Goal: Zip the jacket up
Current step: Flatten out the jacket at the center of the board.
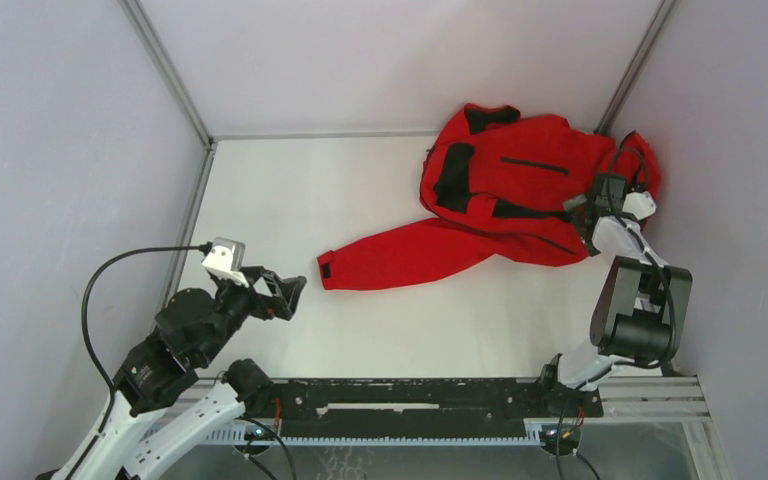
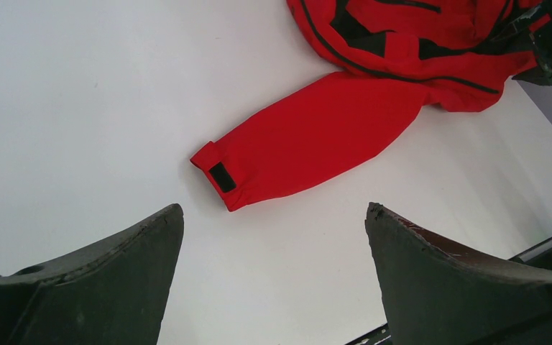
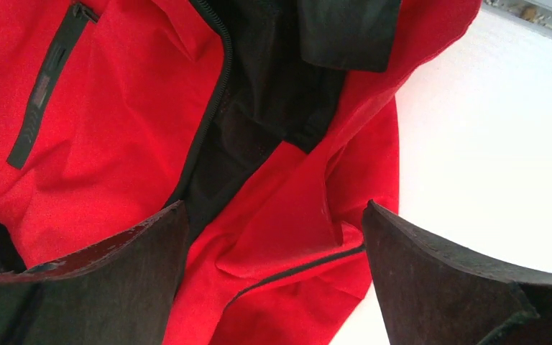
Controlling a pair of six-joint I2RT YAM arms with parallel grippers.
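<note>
Progress is nil as far as the views show: the jacket (image 1: 520, 185) lies crumpled at the far right of the desk (image 1: 360, 190), close to the right wall, with one sleeve (image 1: 410, 255) stretched toward the middle and its cuff (image 2: 219, 176) pointing left. The front is unzipped. In the right wrist view the zipper (image 3: 212, 108) runs along one red edge with black lining (image 3: 266, 108) spread open beside it, and the other edge lies folded apart from it. No slider or bottom end of the zipper shows. The right fingers (image 3: 115, 266) stand wide and empty over the jacket's front; whether they touch cloth I cannot tell. The left fingers (image 2: 115, 273) stand wide too, holding nothing, above bare desk at the near left, well apart from the jacket and facing the cuff. By my reckoning everything is left: flattening the front, bringing both edges together, seating the ends, and drawing the slider up.
</note>
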